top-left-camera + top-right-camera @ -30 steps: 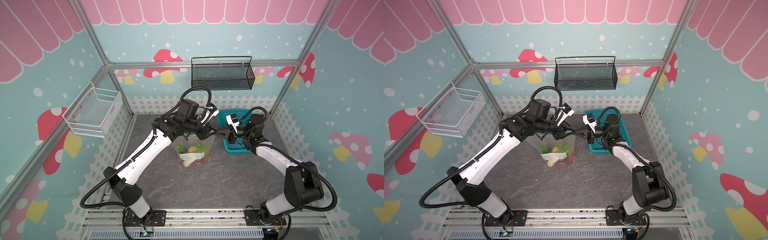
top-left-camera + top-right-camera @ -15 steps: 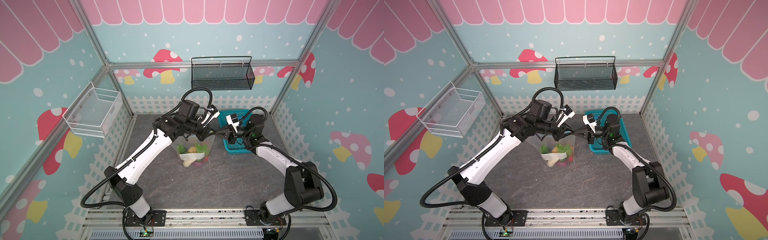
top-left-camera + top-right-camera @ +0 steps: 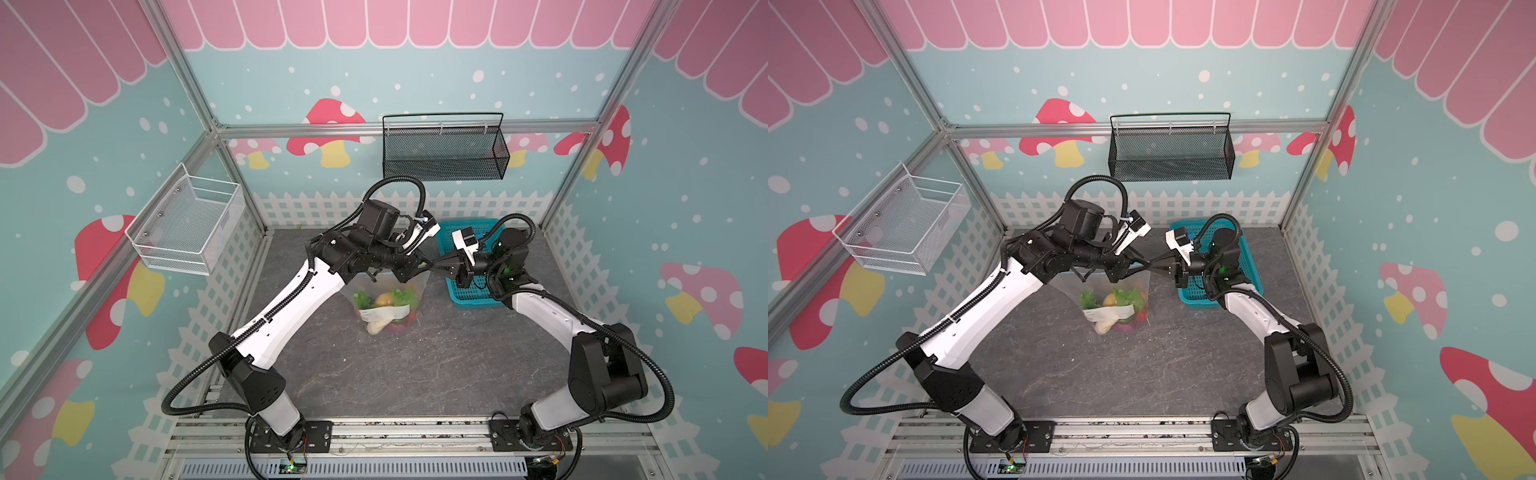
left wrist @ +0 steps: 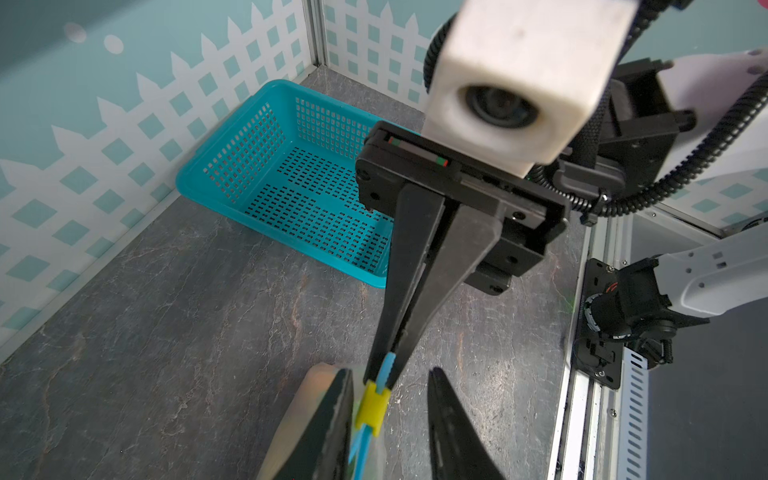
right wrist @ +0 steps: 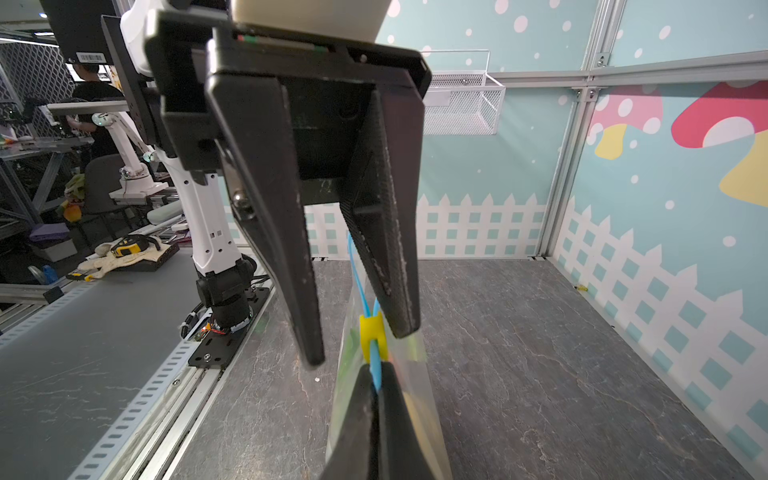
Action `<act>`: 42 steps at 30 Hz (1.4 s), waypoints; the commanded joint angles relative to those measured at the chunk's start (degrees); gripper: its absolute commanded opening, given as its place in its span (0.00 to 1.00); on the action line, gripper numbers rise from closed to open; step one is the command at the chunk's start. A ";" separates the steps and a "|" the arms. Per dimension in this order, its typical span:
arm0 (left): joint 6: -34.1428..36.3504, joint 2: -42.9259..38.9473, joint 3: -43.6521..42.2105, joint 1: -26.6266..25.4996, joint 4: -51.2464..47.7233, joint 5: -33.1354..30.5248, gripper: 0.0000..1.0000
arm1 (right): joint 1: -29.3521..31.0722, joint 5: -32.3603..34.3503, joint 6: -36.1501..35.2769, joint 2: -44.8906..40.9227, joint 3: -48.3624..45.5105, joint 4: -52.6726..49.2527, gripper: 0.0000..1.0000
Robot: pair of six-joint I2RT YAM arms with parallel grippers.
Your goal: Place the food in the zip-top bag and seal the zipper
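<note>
Right gripper (image 4: 379,368) clamped on end of blue zipper (image 5: 376,372), just beside yellow slider (image 4: 371,409). Left gripper (image 5: 357,343): fingers apart, slider between them, near one finger. Zip-top bag (image 3: 365,286) upright under both grippers, food (image 3: 385,299) inside, low in bag.

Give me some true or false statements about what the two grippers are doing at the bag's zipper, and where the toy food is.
1. The right gripper is pinched shut on the blue zipper strip. True.
2. The left gripper is clamped shut on the yellow slider. False: its jaws stand open, one on each side of the slider.
3. The turquoise basket holds toy food. False: the part in view is empty.
4. The toy food sits inside the clear bag. True.
</note>
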 commanded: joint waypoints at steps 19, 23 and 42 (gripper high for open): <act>2.50 0.20 -1.58 -0.46 -1.39 -1.81 0.12 | -0.43 -0.99 -0.55 -0.19 1.58 2.14 0.00; 2.56 -0.32 -2.18 -0.43 -1.40 -2.61 0.09 | -0.52 -0.96 -0.56 -0.27 1.58 2.14 0.00; 3.55 -4.40 -5.47 0.35 -2.98 -8.80 0.05 | -1.48 -0.42 -0.78 -0.88 1.32 2.09 0.00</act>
